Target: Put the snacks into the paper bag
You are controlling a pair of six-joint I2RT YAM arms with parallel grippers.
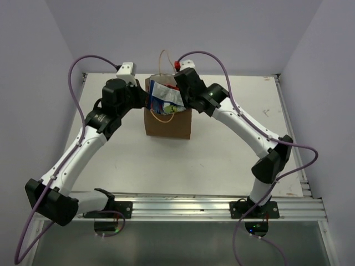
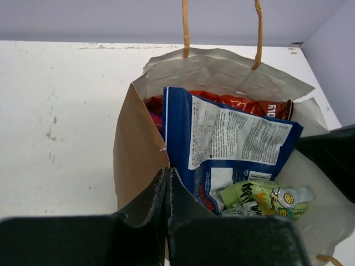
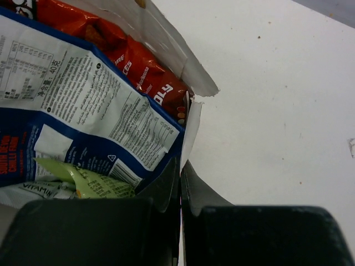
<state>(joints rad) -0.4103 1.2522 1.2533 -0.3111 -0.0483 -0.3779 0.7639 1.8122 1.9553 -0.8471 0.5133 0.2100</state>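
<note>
The brown paper bag (image 1: 169,124) stands upright at the back middle of the table. My left gripper (image 1: 145,100) is shut on the bag's left wall (image 2: 136,149), pinching its rim. My right gripper (image 1: 186,100) is shut on the bag's right wall (image 3: 191,130). Inside the bag a blue-white packet (image 2: 233,138) stands highest and sticks out of the mouth. A red-orange packet (image 2: 238,105) lies behind it, a yellow-green packet (image 2: 266,197) in front, and a sliver of purple (image 2: 156,119) shows at the left. The same packets show in the right wrist view: blue-white (image 3: 83,105), red-orange (image 3: 127,61), yellow-green (image 3: 89,180).
One of the bag's tan cord handles (image 2: 185,27) stands up at its far side; the other hangs down over the near side. The white table (image 1: 233,149) runs to purple walls at the back and sides. A metal rail (image 1: 211,205) crosses the near edge by the arm bases.
</note>
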